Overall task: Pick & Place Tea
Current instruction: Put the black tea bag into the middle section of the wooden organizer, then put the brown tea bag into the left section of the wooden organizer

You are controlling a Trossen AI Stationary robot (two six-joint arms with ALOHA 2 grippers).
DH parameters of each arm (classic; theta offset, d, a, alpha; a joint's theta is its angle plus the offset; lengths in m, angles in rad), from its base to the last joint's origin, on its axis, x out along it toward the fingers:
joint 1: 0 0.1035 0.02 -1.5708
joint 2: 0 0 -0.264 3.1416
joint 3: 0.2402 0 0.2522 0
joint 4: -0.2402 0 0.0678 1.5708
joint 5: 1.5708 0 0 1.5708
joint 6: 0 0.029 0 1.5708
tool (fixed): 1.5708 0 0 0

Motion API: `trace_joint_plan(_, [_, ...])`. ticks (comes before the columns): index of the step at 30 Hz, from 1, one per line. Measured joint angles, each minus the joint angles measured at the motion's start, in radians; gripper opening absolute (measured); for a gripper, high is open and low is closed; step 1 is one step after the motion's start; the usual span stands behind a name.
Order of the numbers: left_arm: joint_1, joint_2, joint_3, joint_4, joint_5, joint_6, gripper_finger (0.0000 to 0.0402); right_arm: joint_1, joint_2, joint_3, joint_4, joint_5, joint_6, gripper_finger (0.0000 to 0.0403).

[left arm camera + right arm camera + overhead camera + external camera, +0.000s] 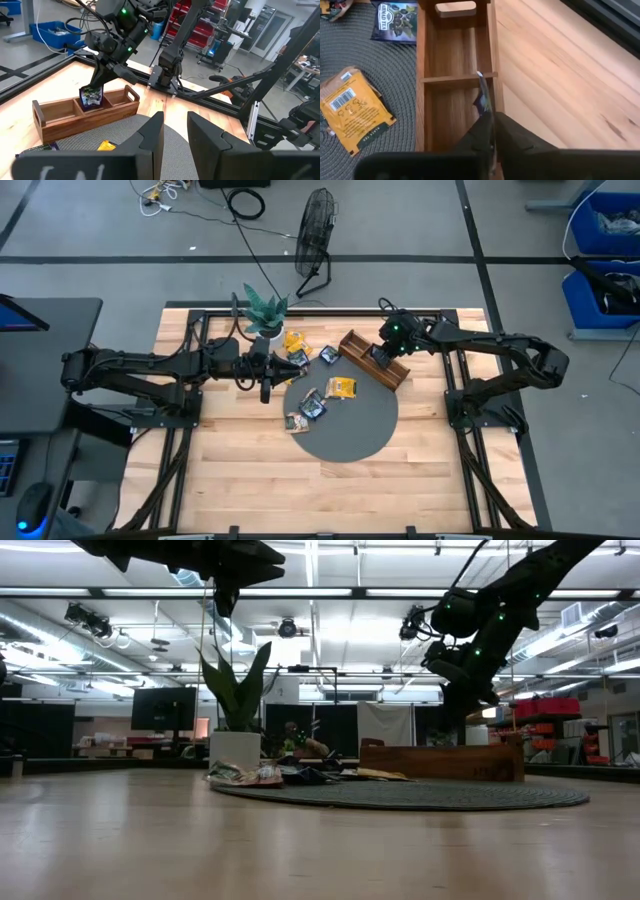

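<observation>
Right gripper (385,356) sits over the long wooden tray (352,344) at the far right edge of the round grey mat (350,430). Jaws pinching a dark tea packet (91,96) edge-on; in the left wrist view the packet hangs upright in the tray's middle compartment, lower edge down between the walls. The right wrist view shows the same packet (484,97) as a thin sliver between the fingers (520,142), right by a divider. Whether it touches the tray floor, cannot tell.

Left gripper (266,389) hovers above the tabletop (250,480) at the mat's left edge, near the potted plant (265,312). Jaws slightly spread, nothing between them; the left wrist view shows a clear gap between its two fingers (152,135).

Loose tea on the mat: a yellow packet (343,387) close to the tray, a dark packet (328,355) beside the tray's far end, a small cluster of packets (308,408) toward mat centre-left, and more packets (294,345) just next to the plant pot. Low view shows these lying flat in a low heap in front of the pot.

A floor fan (316,230) stands beyond the tabletop's far edge.
</observation>
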Motion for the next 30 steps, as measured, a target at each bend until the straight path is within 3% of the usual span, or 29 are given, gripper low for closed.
trace_joint_plan(11, [0.000,0.000,0.000,-0.005,0.000,-0.030,0.0087,0.000,0.000,0.014,-0.017,-0.002,0.027,0.0163])
trace_joint_plan(15, [0.009,0.001,0.000,-0.114,0.002,-0.145,0.0087,0.000,0.000,0.096,-0.093,-0.002,0.019,0.0186])
trace_joint_plan(20, [-0.008,0.001,0.000,-0.244,0.025,-0.124,0.0090,0.002,0.000,0.258,-0.232,-0.002,-0.040,0.0196])
trace_joint_plan(25, [-0.053,0.004,0.000,-0.362,0.033,-0.017,0.0128,0.027,0.000,0.409,-0.316,-0.003,-0.047,0.0196])
trace_joint_plan(30, [-0.039,0.032,0.000,-0.528,0.030,-0.160,0.0197,0.070,0.000,0.467,-0.321,-0.046,-0.057,0.0197])
